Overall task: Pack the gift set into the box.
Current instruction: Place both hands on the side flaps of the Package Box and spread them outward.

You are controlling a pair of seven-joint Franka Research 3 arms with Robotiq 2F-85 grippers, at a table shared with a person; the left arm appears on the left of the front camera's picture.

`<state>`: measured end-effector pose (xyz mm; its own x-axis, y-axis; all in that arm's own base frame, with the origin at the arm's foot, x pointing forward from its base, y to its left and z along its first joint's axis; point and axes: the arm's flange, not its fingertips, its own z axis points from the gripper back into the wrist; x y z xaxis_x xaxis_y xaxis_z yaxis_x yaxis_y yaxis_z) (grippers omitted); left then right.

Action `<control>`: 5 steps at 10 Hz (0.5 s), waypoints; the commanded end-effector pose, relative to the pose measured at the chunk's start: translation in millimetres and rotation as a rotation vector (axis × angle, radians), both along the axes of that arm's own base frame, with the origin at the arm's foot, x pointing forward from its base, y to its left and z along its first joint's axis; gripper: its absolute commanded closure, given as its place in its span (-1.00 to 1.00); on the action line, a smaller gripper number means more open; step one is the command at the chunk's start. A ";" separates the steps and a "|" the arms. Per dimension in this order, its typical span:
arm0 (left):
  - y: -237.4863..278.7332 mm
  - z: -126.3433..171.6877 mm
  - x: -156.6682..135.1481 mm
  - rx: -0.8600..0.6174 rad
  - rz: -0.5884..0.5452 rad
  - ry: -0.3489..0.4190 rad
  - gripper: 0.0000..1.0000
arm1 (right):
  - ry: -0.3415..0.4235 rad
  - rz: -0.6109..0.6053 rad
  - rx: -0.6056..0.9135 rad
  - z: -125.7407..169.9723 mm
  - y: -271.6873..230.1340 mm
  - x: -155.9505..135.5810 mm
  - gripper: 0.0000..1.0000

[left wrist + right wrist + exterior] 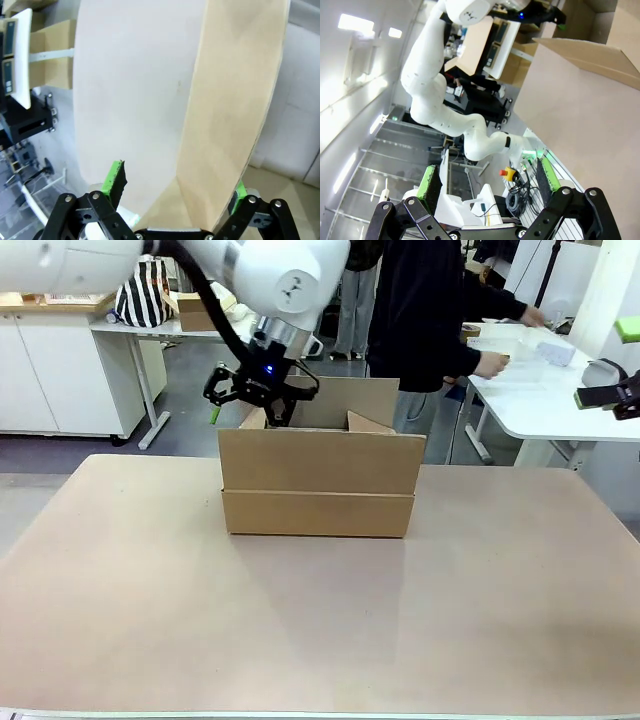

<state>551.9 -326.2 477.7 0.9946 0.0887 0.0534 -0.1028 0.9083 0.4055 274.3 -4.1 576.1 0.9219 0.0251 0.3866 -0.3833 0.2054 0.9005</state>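
the left gripper (177, 182) sits closest to the lens in its own wrist view. its claw is spread wide, with the green-padded fingers (115, 176) standing either side of a tan cardboard flap (230, 100). the flap runs down between the jaws. one finger stands clear of it, and the other is partly hidden behind its edge, so i cannot tell whether that pad touches. a paler broad surface lies beside the flap, and i cannot tell what it is. from the front, this gripper hangs at the far left corner of the box (318, 485), at the end of the left arm (250, 280), which reaches down from the upper left. the box stands open near the middle of the beige table (320, 630), with its near flap folded down over the front wall and its back flap upright. its inside is hidden from this side. the right gripper (486, 170) is also spread, with nothing between its pads. it is well apart from the box and looks across the table toward it. beyond the box a person (420, 310) in a dark top is turned to a white side table (560, 400), hands over it. a small pale package (556, 352) lies there, too small to make out.
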 end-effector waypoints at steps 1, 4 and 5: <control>35.9 -8.3 -7.6 -0.138 -0.057 -0.005 -1.00 | -0.028 0.004 0.017 0.8 2.2 2.6 -1.00; 67.2 -7.1 1.4 -0.224 -0.034 -0.001 -1.00 | -0.028 0.004 0.017 0.8 2.2 2.6 -1.00; 78.2 -1.8 1.0 -0.271 -0.031 -0.011 -1.00 | -0.028 0.004 0.017 0.8 2.2 2.6 -1.00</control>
<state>570.0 -263.7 476.1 0.9957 0.0822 0.0432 -0.0892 0.9759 0.1994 274.4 -4.1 576.2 0.9218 0.0252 0.3868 -0.3834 0.2056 0.9004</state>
